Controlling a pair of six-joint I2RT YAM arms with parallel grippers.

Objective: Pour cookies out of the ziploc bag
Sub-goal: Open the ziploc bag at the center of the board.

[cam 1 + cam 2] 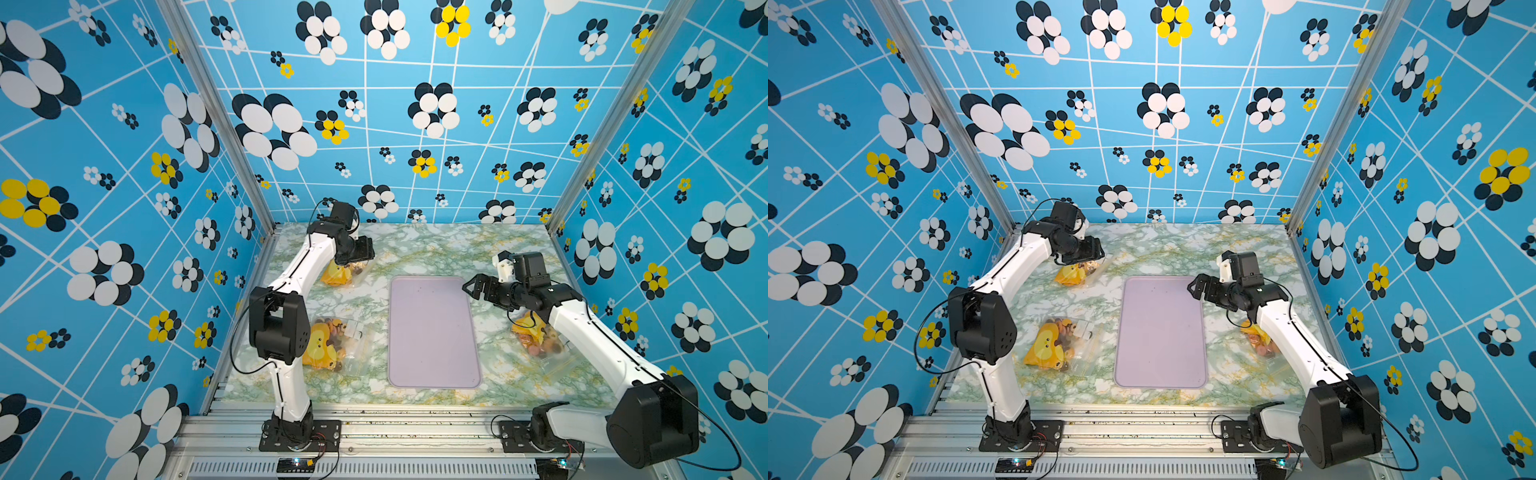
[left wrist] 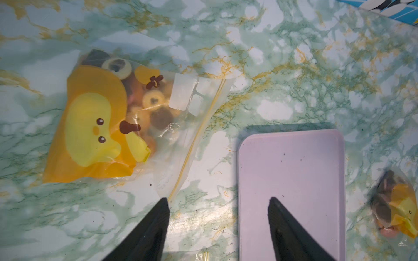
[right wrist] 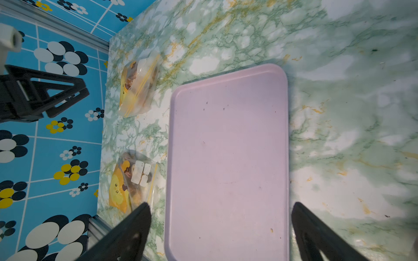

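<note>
Nothing is poured yet. The tray (image 1: 434, 332) in the middle of the tabletop (image 1: 436, 249) is bare but for crumbs, and all three bags lie flat beside it. As I read it, the step in hand is the reach for a bag. The left pincer (image 2: 218, 200) hangs over the far bag (image 2: 95, 113), the one at the back on the left of the tray. Its jaws are apart with nothing between them. In the left wrist view one fingertip (image 2: 158, 217) sits right by the bag's clear corner, though I cannot tell whether it touches. The right pincer (image 3: 221, 203) hovers wide open and empty by the tray's far right corner. The near bag (image 1: 328, 345) and the right-hand bag (image 1: 536, 336) lie untouched.

The far bag's long axis runs across the tabletop, from its orange printed bottom on the left-wall side to its clear mouth end, which points toward the tray. The yellow zip strip (image 2: 198, 137) crosses that axis; whether it is sealed I cannot tell. The cookies (image 2: 156, 99) are bunched in the middle.

Next, I reckon, the left pincer must drop and pinch thin film lying flat, then lift so the mouth hangs over the tray, bottom tipped up.
</note>
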